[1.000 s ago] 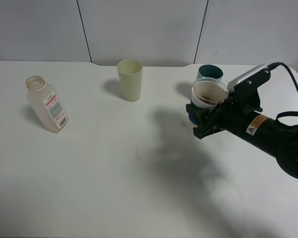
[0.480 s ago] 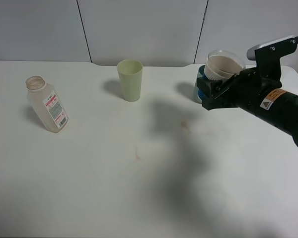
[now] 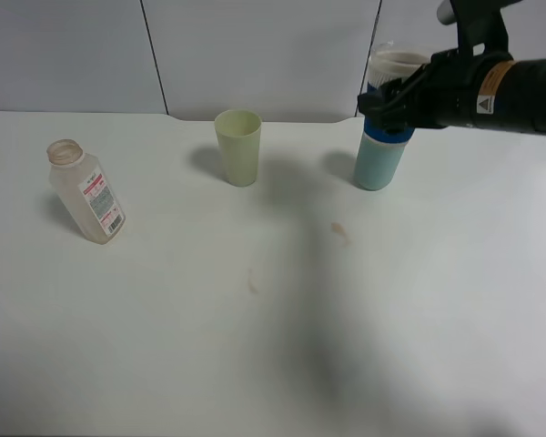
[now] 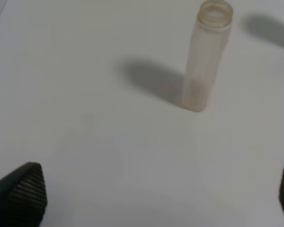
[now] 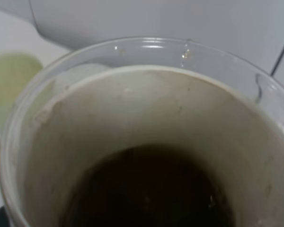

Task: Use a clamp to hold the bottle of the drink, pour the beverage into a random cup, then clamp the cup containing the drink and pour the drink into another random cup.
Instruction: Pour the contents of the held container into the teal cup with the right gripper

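Blue-banded cup (image 3: 396,68): lifted since a second ago, now directly over teal tumbler (image 3: 375,171) at 2 o'clock on worktop (image 3: 164,364). Right fingers (image 3: 382,102) clamped on it; left fingers (image 4: 19,194) apart. Beverage (image 5: 146,189) inside; cup upright and still rising.

Teal tumbler (image 3: 377,168) rim behind blue-banded cup (image 3: 393,73); left gripper (image 4: 154,196) cropped at edges

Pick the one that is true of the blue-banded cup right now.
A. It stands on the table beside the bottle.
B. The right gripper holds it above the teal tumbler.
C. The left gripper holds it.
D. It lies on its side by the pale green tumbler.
B: the right gripper is shut on the blue-banded cup, upright directly over the teal tumbler, with brown drink inside it.
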You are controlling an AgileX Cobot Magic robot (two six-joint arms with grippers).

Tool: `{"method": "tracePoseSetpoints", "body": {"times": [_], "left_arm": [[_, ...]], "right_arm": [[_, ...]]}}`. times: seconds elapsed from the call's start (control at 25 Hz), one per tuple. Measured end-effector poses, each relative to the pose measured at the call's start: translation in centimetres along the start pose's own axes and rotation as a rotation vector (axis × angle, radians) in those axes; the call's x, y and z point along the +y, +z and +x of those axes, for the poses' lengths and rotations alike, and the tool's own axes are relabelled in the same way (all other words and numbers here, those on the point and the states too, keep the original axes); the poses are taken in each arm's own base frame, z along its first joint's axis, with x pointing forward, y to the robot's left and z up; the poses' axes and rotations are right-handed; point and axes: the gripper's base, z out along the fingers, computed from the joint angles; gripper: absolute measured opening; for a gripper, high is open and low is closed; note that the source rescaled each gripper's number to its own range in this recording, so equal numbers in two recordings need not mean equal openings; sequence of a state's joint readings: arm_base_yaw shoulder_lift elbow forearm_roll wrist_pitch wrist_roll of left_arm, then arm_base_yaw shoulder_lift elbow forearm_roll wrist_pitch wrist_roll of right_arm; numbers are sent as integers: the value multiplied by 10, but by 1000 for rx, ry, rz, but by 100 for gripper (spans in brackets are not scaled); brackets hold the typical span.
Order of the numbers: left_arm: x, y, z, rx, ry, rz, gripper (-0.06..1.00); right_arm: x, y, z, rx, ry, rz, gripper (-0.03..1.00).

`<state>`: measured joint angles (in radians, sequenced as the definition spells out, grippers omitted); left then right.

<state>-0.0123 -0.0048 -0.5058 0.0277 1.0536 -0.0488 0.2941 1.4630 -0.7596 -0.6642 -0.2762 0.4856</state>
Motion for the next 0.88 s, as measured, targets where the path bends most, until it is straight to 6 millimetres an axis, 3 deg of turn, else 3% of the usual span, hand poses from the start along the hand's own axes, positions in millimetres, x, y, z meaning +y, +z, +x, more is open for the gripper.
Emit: {"method": "tracePoseSetpoints", "body": {"times": [0.12, 0.36, 0.88], "left_arm": [[0, 0, 0, 0, 0, 0, 100], [0, 0, 0, 0, 0, 0, 100], [0, 0, 0, 0, 0, 0, 100]], "right_arm": [[-3, 1, -15, 11, 4, -4, 0], [-14, 1, -25, 82, -40, 70, 0], [-38, -4, -24, 127, -99, 337, 0]]}}
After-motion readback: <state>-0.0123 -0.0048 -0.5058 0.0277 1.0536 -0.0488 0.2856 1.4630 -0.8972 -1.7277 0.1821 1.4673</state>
